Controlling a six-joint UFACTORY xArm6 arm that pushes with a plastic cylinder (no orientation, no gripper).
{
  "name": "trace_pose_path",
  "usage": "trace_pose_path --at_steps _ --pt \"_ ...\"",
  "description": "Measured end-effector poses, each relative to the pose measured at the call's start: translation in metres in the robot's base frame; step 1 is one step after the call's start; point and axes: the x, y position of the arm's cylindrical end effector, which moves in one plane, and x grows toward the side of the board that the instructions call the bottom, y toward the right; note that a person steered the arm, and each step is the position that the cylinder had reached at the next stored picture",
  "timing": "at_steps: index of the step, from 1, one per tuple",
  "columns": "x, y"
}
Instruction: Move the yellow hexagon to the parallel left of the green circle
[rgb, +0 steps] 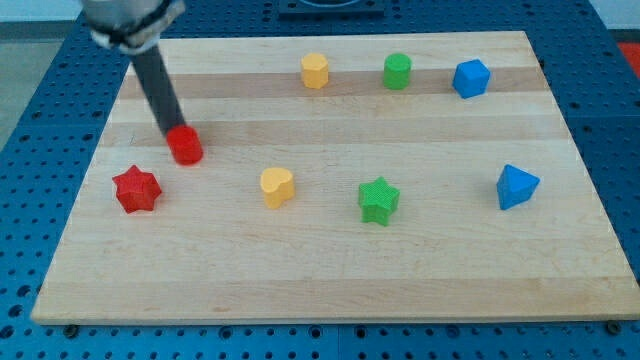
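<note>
Far to the view's right of my tip (172, 134) and higher toward the view's top, the yellow hexagon (315, 71) sits near the top edge of the wooden board (330, 280). Just beyond it on the right, on the same row and apart from it, stands the green circle (397, 71); so the hexagon lies level with the circle on its left side. A blue cube-like block (470, 78) ends that row, farthest from my tip. My tip, a plain rod end with nothing to spread or pinch, touches the side of the red cylinder (186, 146). Below and slightly left of my tip lies the red star (136, 189). To its lower right sits a yellow heart-like block (276, 186), then the green star (378, 199), then a blue angular block (516, 186), well apart from one another.
</note>
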Motion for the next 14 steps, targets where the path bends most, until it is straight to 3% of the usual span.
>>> trace_pose_path --at_steps 1,3,4,5,6,7,11,12,14 --pt "0.001 0.004" --pt "-0.016 0.158" --pt "-0.016 0.170" --pt "-0.017 0.219" --pt "-0.017 0.225" --pt "-0.063 0.226" --pt "-0.093 0.226" --pt "-0.116 0.187" --pt "-0.116 0.155"
